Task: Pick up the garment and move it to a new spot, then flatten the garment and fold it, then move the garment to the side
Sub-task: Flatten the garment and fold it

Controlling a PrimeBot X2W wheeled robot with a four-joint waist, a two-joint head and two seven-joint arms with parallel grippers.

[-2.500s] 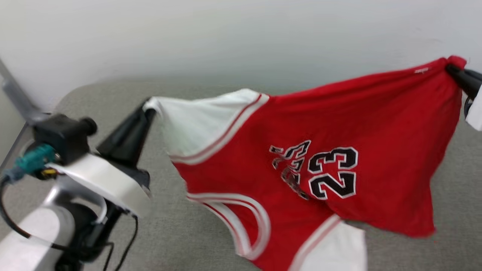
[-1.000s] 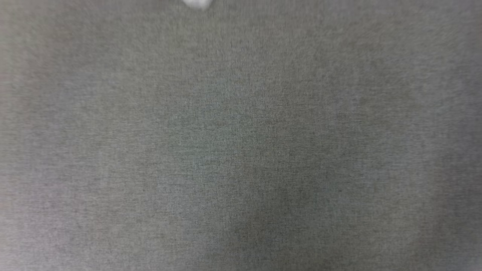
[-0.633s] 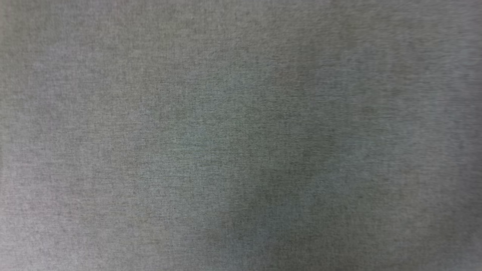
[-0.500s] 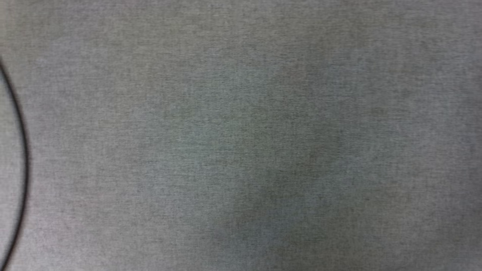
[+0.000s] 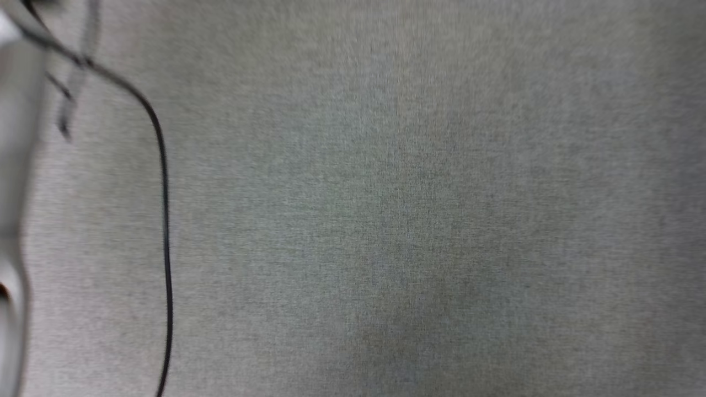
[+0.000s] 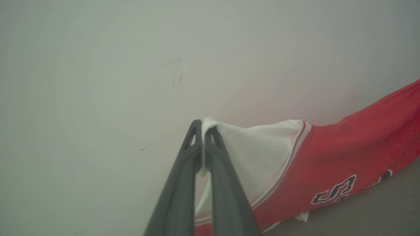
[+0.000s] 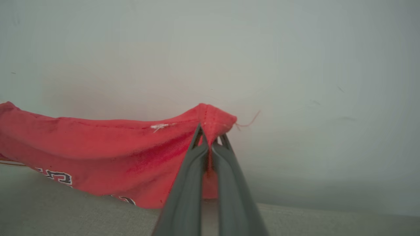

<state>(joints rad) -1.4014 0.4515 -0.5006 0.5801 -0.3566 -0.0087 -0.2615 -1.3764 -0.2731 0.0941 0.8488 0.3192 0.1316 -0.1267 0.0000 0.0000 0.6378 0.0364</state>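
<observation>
The garment [image 6: 344, 154] is a red jersey with white sleeves, striped trim and dark print, held up in the air and stretched between both arms. My left gripper [image 6: 203, 129] is shut on the tip of a white sleeve. My right gripper [image 7: 210, 132] is shut on a red hem corner of the garment [image 7: 98, 154]. The lower edge of the cloth hangs just above the grey surface [image 7: 65, 209] in both wrist views.
The head view looks straight down on grey fabric surface [image 5: 413, 220]. A pale arm part [image 5: 14, 165] and a black cable [image 5: 164, 220] lie along that view's left edge. A plain pale wall [image 6: 98, 65] stands behind the garment.
The head camera has tilted down from the held-up garment to the bare grey surface. Over the last half second a cable at the left edge has moved further into view and a pale arm part has come in there.
</observation>
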